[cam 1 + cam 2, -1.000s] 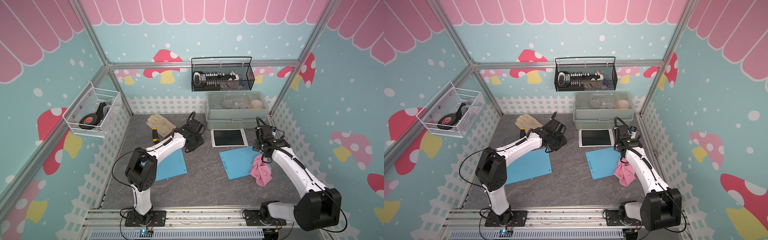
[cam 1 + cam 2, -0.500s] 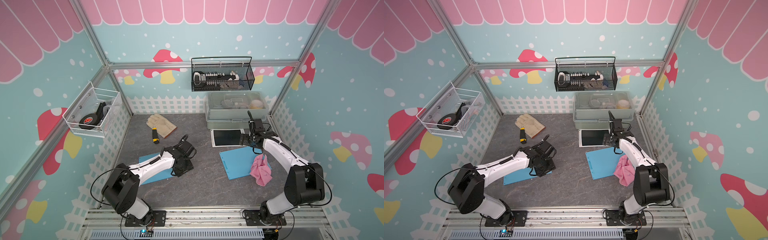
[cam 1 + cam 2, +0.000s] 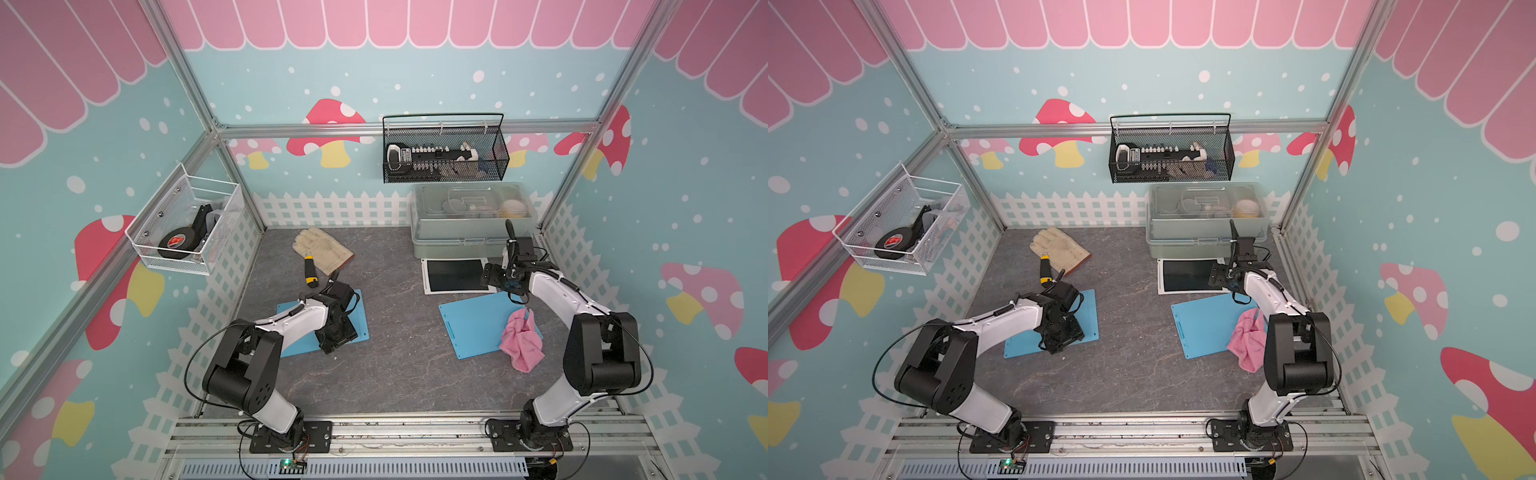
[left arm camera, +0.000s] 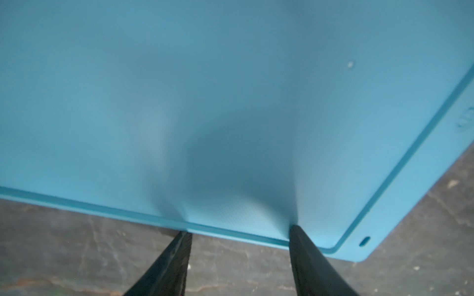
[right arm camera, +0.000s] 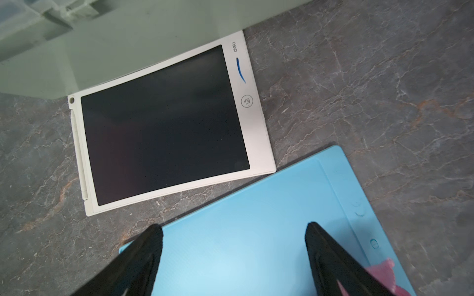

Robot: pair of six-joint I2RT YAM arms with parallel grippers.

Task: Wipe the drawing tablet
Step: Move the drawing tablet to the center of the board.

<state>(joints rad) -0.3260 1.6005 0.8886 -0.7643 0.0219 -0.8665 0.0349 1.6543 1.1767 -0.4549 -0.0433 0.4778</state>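
The left gripper (image 4: 238, 232) is pushing back the near edge of the left flat sky-blue rectangular mat (image 4: 230, 89), its 2 black fingers standing moderately apart and gripping nothing. That mat is showing a fine woven grain, a grooved border line and rounded corners.

Further right, the thin white-framed drawing tablet with a dark screen (image 3: 453, 275) is lying flat on the grey marbled tabletop (image 3: 395, 374), just in front of the translucent grey-green plastic box (image 3: 469, 232) and just beside the far edge of the second sky-blue rectangular mat (image 3: 469, 328). In the right wrist view the tablet (image 5: 164, 125) is looking rigid and glossy, with a round button on its bezel and a slim white stylus docked along 1 side.

The right gripper (image 5: 233, 228) is hanging over the far part of that second mat, fingers spread wide and empty. The crumpled pink cloth (image 3: 521, 338), soft and loosely folded, is resting half on the mat's right edge, near the right arm.

As I judge it, the wiping is not yet starting: the step in hand is shifting the left mat. The next move is calling for the right gripper to turn toward the cloth, pinch a raised fold, then carry it onto the screen and press lightly so the light tablet is not sliding.
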